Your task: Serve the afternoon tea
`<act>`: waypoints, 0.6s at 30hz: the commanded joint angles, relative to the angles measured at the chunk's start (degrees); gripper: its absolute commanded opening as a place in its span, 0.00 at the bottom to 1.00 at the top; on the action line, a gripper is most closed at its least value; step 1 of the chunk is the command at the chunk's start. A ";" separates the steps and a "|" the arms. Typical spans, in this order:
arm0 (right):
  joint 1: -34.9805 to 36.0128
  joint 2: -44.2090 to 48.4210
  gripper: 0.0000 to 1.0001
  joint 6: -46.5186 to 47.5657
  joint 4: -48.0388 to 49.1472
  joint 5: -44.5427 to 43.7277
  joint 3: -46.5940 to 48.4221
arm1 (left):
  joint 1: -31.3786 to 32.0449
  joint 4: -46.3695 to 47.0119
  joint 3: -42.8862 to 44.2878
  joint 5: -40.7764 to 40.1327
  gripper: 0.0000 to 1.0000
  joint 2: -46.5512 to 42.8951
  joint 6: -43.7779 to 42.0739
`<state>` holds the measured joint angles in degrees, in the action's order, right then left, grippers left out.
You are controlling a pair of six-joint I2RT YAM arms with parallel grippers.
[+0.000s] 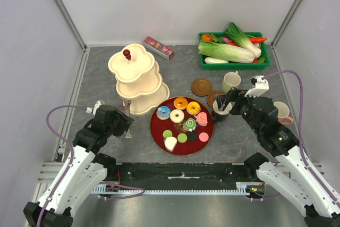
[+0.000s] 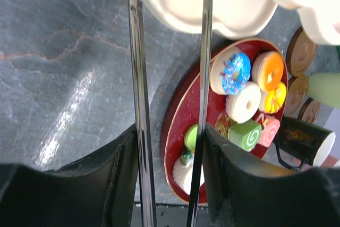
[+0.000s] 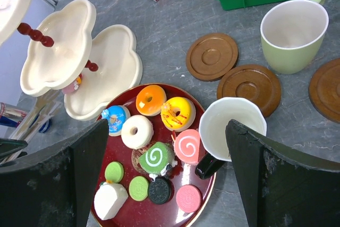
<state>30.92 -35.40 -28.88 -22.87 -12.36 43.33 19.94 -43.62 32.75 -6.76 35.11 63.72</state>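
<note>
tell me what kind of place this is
Probably a robot lab test cell, staged for tea: blank wall panels on aluminium framing, toy sweets on a red tray, a tiered stand.

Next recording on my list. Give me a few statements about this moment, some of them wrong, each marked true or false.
1. Four ring donuts lie on the red plate. True.
2. The pale green mug stands on a coaster. False: it stands on the table, beside the coasters.
3. The right gripper is shut on the black mug. False: it is open around the mug.
4. The left gripper holds metal tongs. True.
</note>
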 commanded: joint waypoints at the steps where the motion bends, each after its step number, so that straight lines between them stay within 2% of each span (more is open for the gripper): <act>1: 0.02 1.21 0.98 0.58 0.11 -0.82 2.20 | -0.26 -3.76 2.67 5.44 0.52 -0.48 -3.34; 10: 0.02 2.18 0.98 0.41 -0.77 -1.53 2.11 | -0.26 -4.55 4.07 14.57 0.50 -1.63 -7.20; 18: 0.11 1.91 0.98 0.93 -1.12 -0.91 2.20 | -0.34 -11.22 9.16 19.76 0.49 -3.91 -12.74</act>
<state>30.89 -33.69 -28.84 -24.25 -12.58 43.33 19.94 -51.94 37.30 7.25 32.64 57.01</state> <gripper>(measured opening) 0.982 0.491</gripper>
